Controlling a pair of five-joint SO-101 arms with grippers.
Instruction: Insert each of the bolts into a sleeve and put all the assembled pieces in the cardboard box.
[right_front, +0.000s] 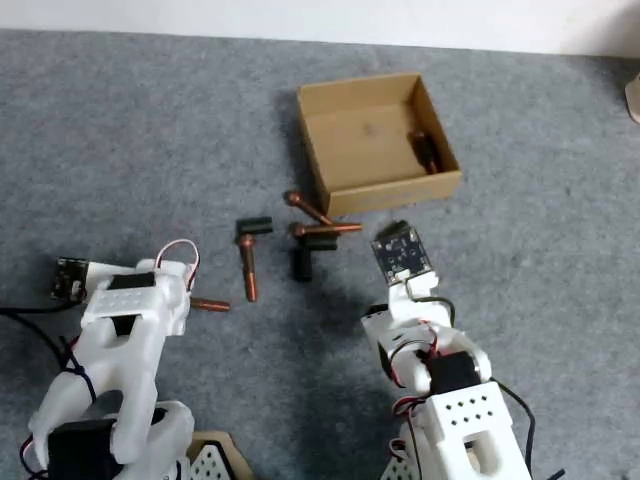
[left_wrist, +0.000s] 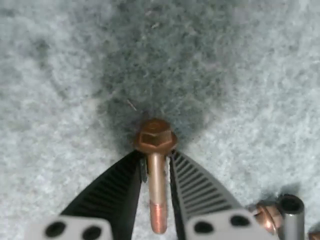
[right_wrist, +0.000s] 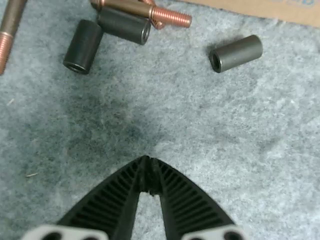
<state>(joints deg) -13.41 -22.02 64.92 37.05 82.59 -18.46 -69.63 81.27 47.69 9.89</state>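
Okay, left claw (left_wrist: 156, 159) clamped on copper bolt (left_wrist: 156, 139); whether lifted off grey carpet (left_wrist: 75, 60), can't tell. From above, bolt half hidden under my left arm (right_front: 125, 320). Right claw (right_wrist: 148, 167) pinched together, empty, loose sleeve (right_wrist: 236, 52) near. Beyond, cardboard box (right_front: 395, 193), one assembled piece (right_front: 427, 152) inside, dim in corner. Between, other bolts (right_front: 247, 268), sleeves (right_front: 302, 262) scattered.
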